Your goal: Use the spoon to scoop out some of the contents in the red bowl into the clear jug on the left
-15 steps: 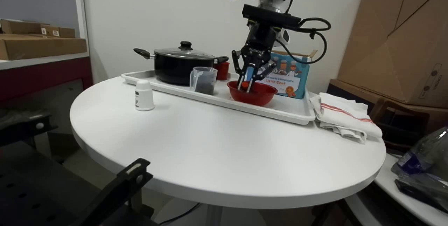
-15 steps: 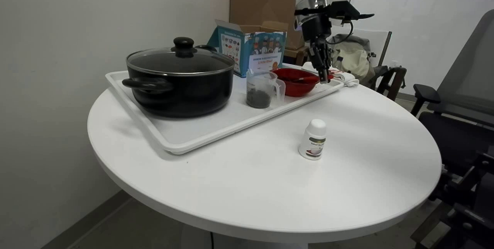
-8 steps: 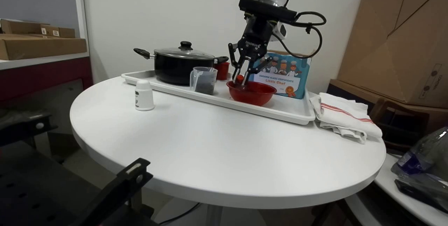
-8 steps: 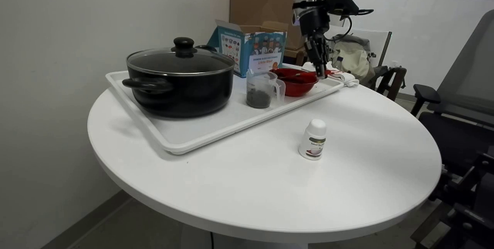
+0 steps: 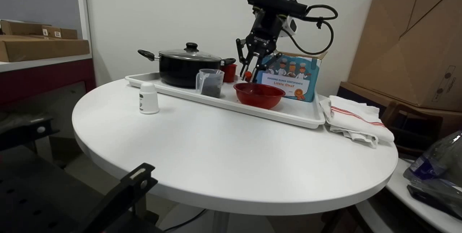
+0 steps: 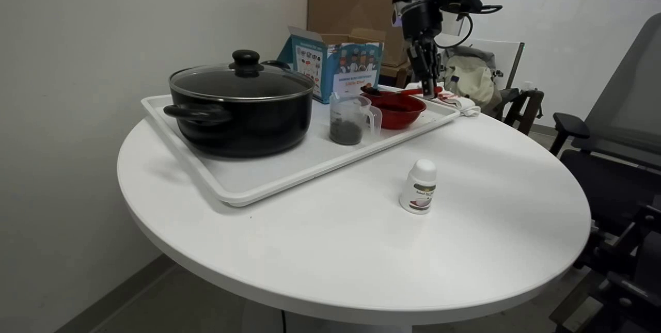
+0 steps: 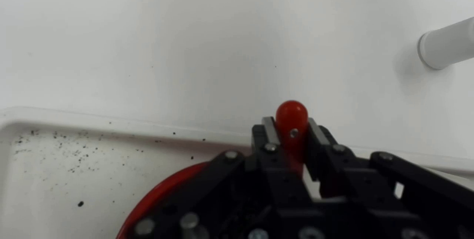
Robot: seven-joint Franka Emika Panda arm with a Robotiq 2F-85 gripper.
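Note:
The gripper is shut on the red handle of the spoon; its rounded end sticks out between the fingers in the wrist view. The spoon lies about level just above the rim of the red bowl. Its dark head carries a heap of dark stuff over the bowl's far edge, on the jug's side. Dark contents show inside the bowl. The clear jug stands upright beside the bowl with dark contents in its lower half. In the wrist view the fingers hide most of the bowl.
The white tray bears the black pot with glass lid, a red cup and a blue box. A white bottle and a folded towel lie off the tray. Dark specks dot the tray.
The gripper has risen. The spoon has come up out of the red bowl, and its head with dark stuff now shows above the rim. The bowl and jug stand where they were.

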